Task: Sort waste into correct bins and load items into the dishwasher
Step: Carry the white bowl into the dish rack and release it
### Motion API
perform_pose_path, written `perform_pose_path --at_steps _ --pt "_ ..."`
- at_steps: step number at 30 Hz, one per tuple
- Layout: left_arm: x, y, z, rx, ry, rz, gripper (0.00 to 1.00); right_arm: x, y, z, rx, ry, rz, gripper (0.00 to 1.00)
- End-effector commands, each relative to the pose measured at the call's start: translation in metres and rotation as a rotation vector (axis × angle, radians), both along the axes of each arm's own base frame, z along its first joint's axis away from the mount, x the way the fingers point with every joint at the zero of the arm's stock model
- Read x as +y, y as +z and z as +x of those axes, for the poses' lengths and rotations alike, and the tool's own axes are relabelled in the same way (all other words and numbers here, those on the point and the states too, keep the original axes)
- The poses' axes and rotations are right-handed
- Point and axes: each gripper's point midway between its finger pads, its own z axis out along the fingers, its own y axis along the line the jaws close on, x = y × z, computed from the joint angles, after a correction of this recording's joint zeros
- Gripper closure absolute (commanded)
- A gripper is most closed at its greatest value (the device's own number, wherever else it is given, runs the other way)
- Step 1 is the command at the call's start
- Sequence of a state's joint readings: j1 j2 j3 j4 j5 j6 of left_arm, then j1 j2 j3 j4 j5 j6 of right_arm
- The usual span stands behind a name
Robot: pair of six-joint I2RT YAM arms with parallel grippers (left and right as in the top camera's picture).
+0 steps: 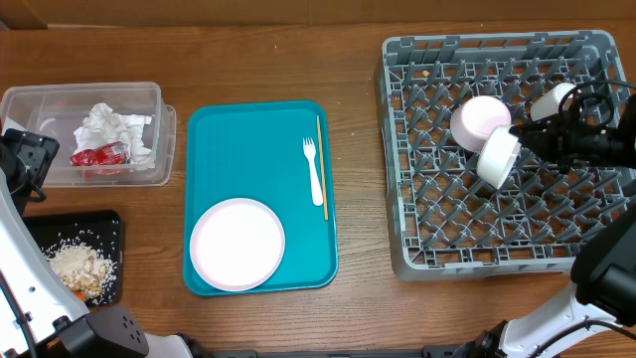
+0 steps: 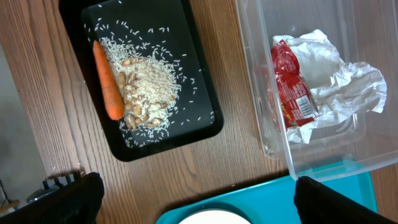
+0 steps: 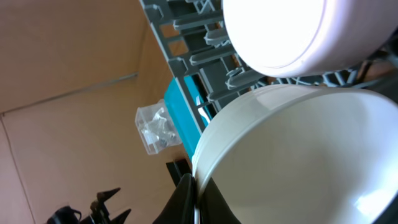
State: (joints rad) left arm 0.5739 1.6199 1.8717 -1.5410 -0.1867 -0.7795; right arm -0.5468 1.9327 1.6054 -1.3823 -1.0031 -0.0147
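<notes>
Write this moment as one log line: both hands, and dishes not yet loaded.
right hand: holding white bowl over rack | left hand: open, empty | teal tray: plate, fork, stick

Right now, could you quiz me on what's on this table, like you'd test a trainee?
1. True or false: the fork lies on the teal tray.
2. What does the right pincer hold? A nothing, B bowl, C fork.
3. Fill in: the red wrapper sits in the clear ____.
Key: 1 true; 2 B; 3 tub.
</notes>
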Motion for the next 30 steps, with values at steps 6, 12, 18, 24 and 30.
perform_pose_path --at_steps 6,12,18,24,30 --pt "0.001 0.000 0.000 0.000 0.005 0.002 0.00 -0.081 -0.024 -0.040 0.286 -0.190 -0.453 0.95" --pt "0.001 0.000 0.000 0.000 0.005 0.002 0.00 -0.099 -0.003 -0.059 0.351 -0.320 -0.592 0.86" --pt "0.001 0.000 0.000 0.000 0.005 0.002 0.00 -0.097 0.029 -0.066 0.274 -0.364 -0.642 0.63" --pt "0.001 0.000 0.000 0.000 0.005 0.002 0.00 -0.074 0.054 -0.063 0.173 -0.339 -0.614 0.46" --pt "0.001 0.000 0.000 0.000 0.005 0.002 0.00 0.015 0.074 -0.035 -0.046 -0.059 -0.509 0.45"
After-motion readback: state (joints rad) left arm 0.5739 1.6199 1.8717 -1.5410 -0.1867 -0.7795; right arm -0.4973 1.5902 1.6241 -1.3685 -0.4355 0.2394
